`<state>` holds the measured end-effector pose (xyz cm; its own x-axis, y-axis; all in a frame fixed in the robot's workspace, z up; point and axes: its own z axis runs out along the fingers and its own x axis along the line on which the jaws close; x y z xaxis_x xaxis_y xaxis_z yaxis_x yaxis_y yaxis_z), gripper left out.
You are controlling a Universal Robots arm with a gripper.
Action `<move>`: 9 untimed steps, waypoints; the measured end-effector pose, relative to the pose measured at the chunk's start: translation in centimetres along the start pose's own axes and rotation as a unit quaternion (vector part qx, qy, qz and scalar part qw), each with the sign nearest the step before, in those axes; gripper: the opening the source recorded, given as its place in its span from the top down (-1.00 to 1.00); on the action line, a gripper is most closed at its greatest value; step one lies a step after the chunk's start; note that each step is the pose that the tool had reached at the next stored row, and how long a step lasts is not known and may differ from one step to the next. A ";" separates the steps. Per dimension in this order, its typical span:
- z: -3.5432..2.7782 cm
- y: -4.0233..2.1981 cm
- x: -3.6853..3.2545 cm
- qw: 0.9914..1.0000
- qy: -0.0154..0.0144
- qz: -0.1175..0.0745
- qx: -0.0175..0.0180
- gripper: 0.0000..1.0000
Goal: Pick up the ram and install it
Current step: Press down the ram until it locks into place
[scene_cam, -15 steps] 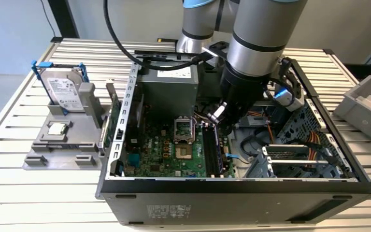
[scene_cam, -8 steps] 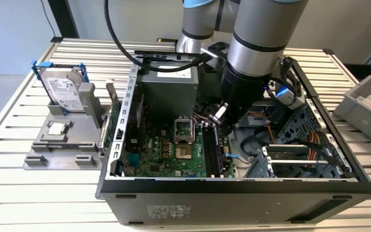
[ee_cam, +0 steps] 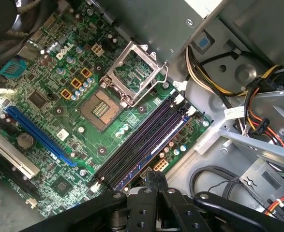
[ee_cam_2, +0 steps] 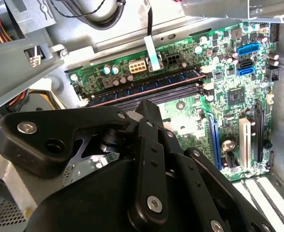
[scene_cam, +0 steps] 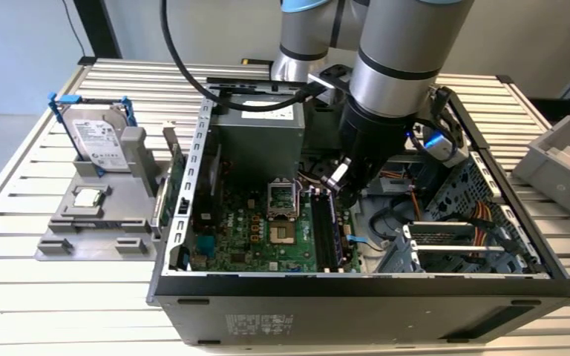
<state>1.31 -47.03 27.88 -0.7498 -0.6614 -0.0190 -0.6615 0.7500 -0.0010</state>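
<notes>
Hard drive [scene_cam: 99,141]: stands upright in the grey holder [scene_cam: 67,237], well apart from the gripper [scene_cam: 337,187], towards the exterior view's left.
Processor chip [scene_cam: 88,197]: lies flat on the same holder, equally far from the gripper.
Computer case [scene_cam: 364,297]: open at the top; the arm reaches down into it.
Motherboard [scene_cam: 255,230]: directly below the gripper, with the open processor socket [ee_cam: 134,72] just beside the memory slots.
Ram [ee_cam_2: 146,85]: I take it to be the thin strip with a row of bluish chips standing on edge in the slot nearest the board's edge, right under the gripper's tip. Whether it is fully seated or its end latches are closed cannot be told.
Gripper: narrow, with the fingers [ee_cam: 150,193] drawn together so that only a thin seam lies between them in the first wrist view. The tip sits at or just above one end of that outer slot; I cannot tell whether it touches.
Cables [ee_cam: 258,111]: bundled near the gripper, on the side away from the socket.
Risk, uneven seating: pressure at one end alone could tilt the stick and leave the far end raised and unlatched.
Risk, misalignment: if the tip sits slightly off the slot line, pushing could slip it onto a neighbouring empty slot or the board parts beside it.
Risk, cables: the wrist body is close to the loose wiring, which could snag.
</notes>
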 end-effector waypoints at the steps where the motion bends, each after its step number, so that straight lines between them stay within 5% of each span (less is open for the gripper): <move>1: 0.00 0.00 0.00 1.000 0.000 0.000 0.000 1.00; 9: 0.00 0.00 0.00 1.000 0.000 -0.001 0.000 1.00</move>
<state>1.31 -47.02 27.88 -0.7485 -0.6628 -0.0190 -0.6629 0.7487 -0.0009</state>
